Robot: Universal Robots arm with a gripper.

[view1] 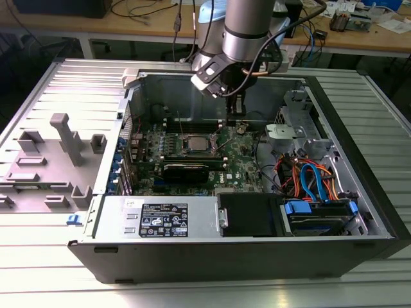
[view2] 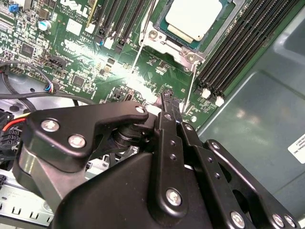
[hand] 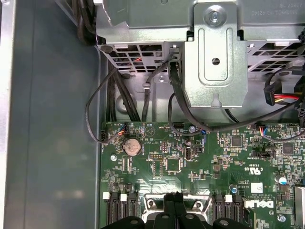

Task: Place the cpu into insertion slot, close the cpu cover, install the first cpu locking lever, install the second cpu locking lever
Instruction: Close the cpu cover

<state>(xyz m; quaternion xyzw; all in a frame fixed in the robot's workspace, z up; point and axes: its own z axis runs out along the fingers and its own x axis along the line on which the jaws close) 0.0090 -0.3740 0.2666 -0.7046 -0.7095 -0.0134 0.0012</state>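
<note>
The cpu [view2: 193,18], a silvery-tan square, sits in its socket on the green motherboard [view2: 90,52]; in the exterior view the cpu [view1: 196,142] is at the board's middle. The silvery cpu cover [view2: 172,46] stands open beside it. Two thin wire locking levers [view2: 136,59] [view2: 189,86] stick out from the socket's corners. My black gripper [view2: 167,98] is shut with nothing in it, its tip just beside the free end of the second lever. In the exterior view my gripper [view1: 235,122] hangs over the board to the right of the socket. The first wrist view has my gripper [hand: 174,196] above the socket frame [hand: 155,204].
The open computer case [view1: 359,192] walls in the board. Black memory slots [view2: 238,47] flank the socket. A long black card [view1: 186,170], a metal drive cage [hand: 214,57], bundled cables [view1: 314,179] and the power supply [view1: 160,218] crowd the case. Grey fixtures [view1: 64,141] stand outside at the exterior view's left.
</note>
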